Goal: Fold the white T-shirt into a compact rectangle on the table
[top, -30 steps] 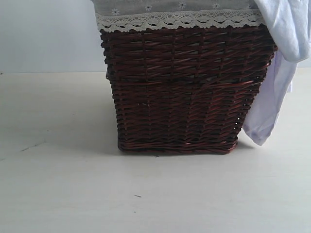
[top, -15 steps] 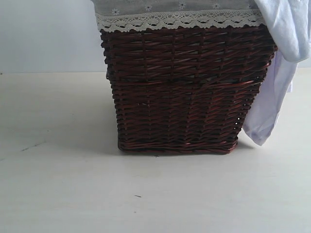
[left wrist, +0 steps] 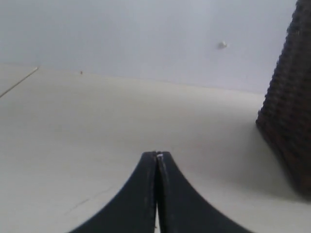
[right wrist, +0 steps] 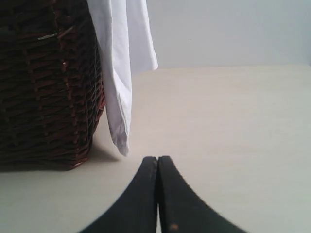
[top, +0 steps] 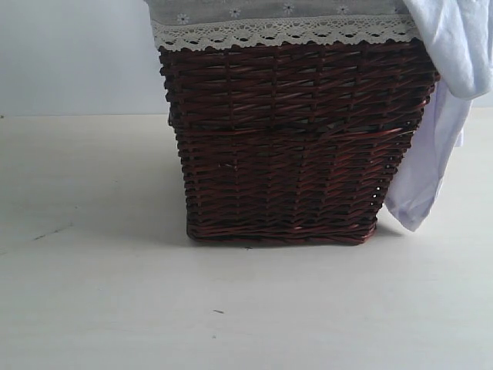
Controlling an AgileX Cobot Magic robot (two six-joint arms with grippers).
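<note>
The white T-shirt [top: 443, 100] hangs over the right rim of a dark brown wicker basket [top: 293, 146], and its lowest fold ends just above the table [top: 108, 301]. Its lettering and neck tag are hidden. In the right wrist view the white T-shirt [right wrist: 119, 82] drapes down the basket's side, a short way ahead of my right gripper [right wrist: 158, 158], which is shut and empty. My left gripper [left wrist: 157, 154] is shut and empty too, well above bare table, with the basket [left wrist: 291, 97] off to one side. Neither gripper shows in the exterior view.
A grey lace-trimmed liner [top: 277, 23] folds over the basket's top rim. A plain whitish wall [top: 77, 54] stands behind the table. Small dark scuff marks [top: 218, 311] dot the pale surface in front of the basket.
</note>
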